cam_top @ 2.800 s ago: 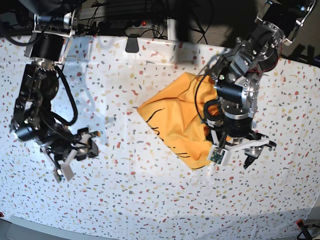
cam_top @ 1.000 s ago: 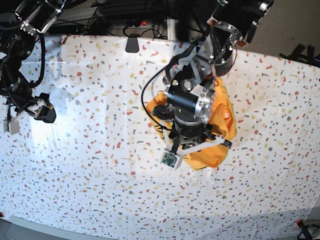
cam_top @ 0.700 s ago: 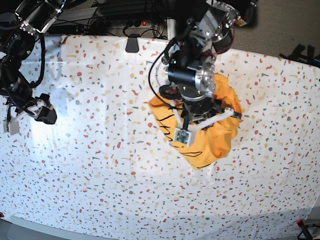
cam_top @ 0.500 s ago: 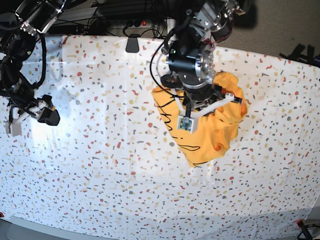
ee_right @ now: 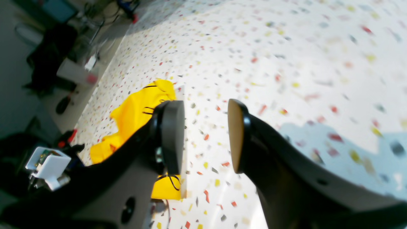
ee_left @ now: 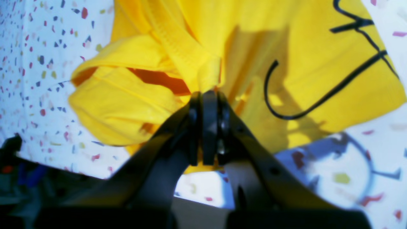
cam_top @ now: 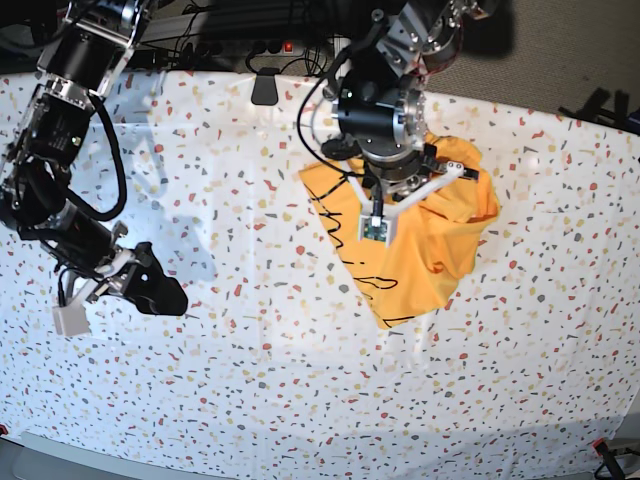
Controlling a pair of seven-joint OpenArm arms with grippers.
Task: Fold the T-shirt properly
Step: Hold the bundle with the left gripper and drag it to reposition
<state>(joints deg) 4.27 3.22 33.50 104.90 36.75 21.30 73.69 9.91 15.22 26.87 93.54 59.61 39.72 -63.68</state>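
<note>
The orange-yellow T-shirt [cam_top: 435,250] with black cursive lettering is bunched up right of the table's middle, on the white speckled tablecloth [cam_top: 250,360]. My left gripper [cam_top: 398,200] is directly over it, shut on a pinched fold of its fabric. The left wrist view shows the gripper [ee_left: 206,95] closed on the T-shirt [ee_left: 302,63], which hangs in loose folds. My right gripper [cam_top: 165,297] is open and empty over the cloth at the left, far from the shirt. In the right wrist view its pads [ee_right: 173,133] stand apart, with the T-shirt [ee_right: 133,117] small in the distance.
A black clamp [cam_top: 265,88] sits on the table's back edge, with cables and a power strip [cam_top: 250,45] behind it. A red-tipped clamp [cam_top: 603,450] is at the front right corner. The table edge runs along the front.
My left gripper has carried the pinched shirt a little toward the back, and the shirt now hangs longer. My right arm has swung from the left edge forward and toward the middle.
</note>
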